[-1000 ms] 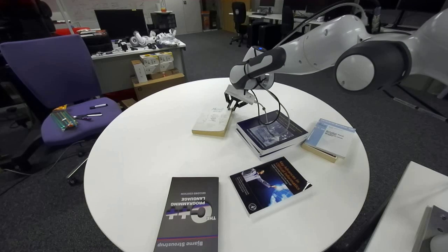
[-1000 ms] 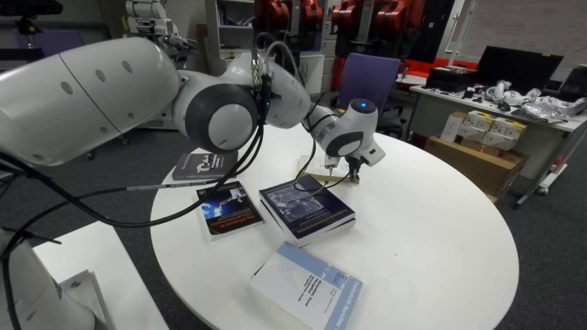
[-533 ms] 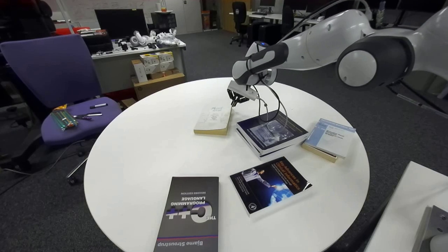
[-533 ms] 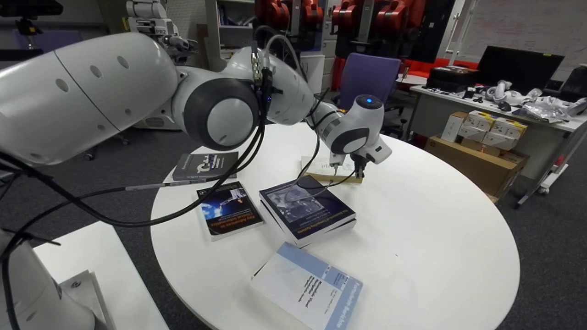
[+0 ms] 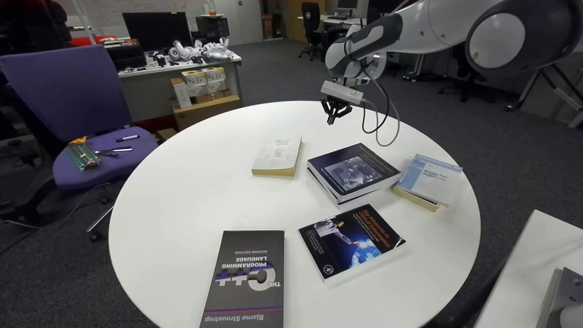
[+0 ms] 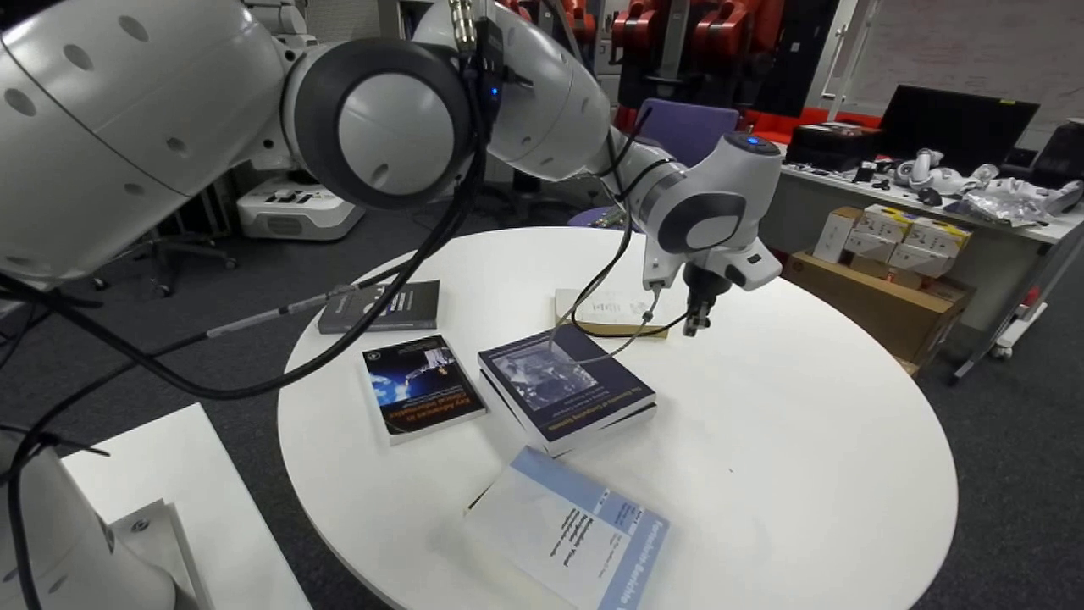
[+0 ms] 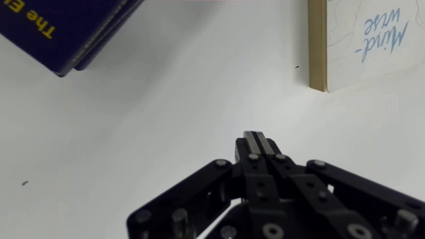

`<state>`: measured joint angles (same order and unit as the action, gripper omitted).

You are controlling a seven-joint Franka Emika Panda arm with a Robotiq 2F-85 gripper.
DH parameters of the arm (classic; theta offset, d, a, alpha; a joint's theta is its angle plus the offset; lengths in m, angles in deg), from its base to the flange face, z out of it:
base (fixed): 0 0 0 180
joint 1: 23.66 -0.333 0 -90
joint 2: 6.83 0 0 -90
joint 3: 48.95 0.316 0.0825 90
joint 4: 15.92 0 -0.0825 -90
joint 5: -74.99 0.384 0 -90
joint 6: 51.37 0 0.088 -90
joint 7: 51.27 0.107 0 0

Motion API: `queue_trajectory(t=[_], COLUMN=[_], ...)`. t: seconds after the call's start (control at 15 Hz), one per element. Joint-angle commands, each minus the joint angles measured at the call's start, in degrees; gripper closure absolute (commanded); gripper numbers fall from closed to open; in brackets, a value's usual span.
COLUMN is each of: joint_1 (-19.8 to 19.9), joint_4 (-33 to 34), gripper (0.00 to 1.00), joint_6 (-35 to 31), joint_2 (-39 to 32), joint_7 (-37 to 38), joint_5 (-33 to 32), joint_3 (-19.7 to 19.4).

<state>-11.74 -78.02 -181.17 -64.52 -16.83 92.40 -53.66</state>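
Observation:
My gripper (image 5: pixel 331 121) hangs in the air over the white round table, its fingers pressed together with nothing between them. In the wrist view the gripper (image 7: pixel 258 142) shows both pads meeting, with only table surface behind. Nearest is a pale book lettered "Mind-wise" (image 5: pixel 277 156), lying flat; its corner shows at the wrist view's upper right as the pale book (image 7: pixel 375 49). A stack of dark blue books (image 5: pixel 353 171) lies beside it, and that stack (image 7: pixel 63 30) fills the wrist view's upper left. The gripper (image 6: pixel 696 325) touches none of them.
A light blue and white book (image 6: pixel 567 534) rests on another book. A black informatics book (image 5: pixel 350 241) and a grey C++ book (image 5: pixel 248 278) lie on the table (image 5: pixel 177 214). Cables (image 6: pixel 622 352) dangle from the wrist. A purple chair (image 5: pixel 104 150) stands alongside.
The gripper has gone from parted fingers at the pale book's edge to shut, then risen and moved away from that book. The pale book has shifted very slightly.

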Motion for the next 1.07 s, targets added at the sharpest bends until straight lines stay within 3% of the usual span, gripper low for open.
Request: queue_trajectory(t=[0.0, 0.27, 0.87, 0.93, 1.0], joint_1=[-0.1, -2.3, -11.0, -11.6, -12.0], joint_4=[-4.7, -1.8, 1.9, 2.1, 2.1], gripper=[1.00, 1.00, 1.00, 0.74, 0.73], joint_6=[3.3, 4.6, 4.2, 4.6, 4.5], joint_2=[4.4, 2.0, -3.5, -3.8, -3.9], joint_7=[-2.0, -3.9, -3.9, -4.0, -4.4], joint_5=[-0.5, -1.1, -2.7, -3.0, -3.3], joint_3=[-0.3, 0.4, 2.1, 2.1, 2.1])
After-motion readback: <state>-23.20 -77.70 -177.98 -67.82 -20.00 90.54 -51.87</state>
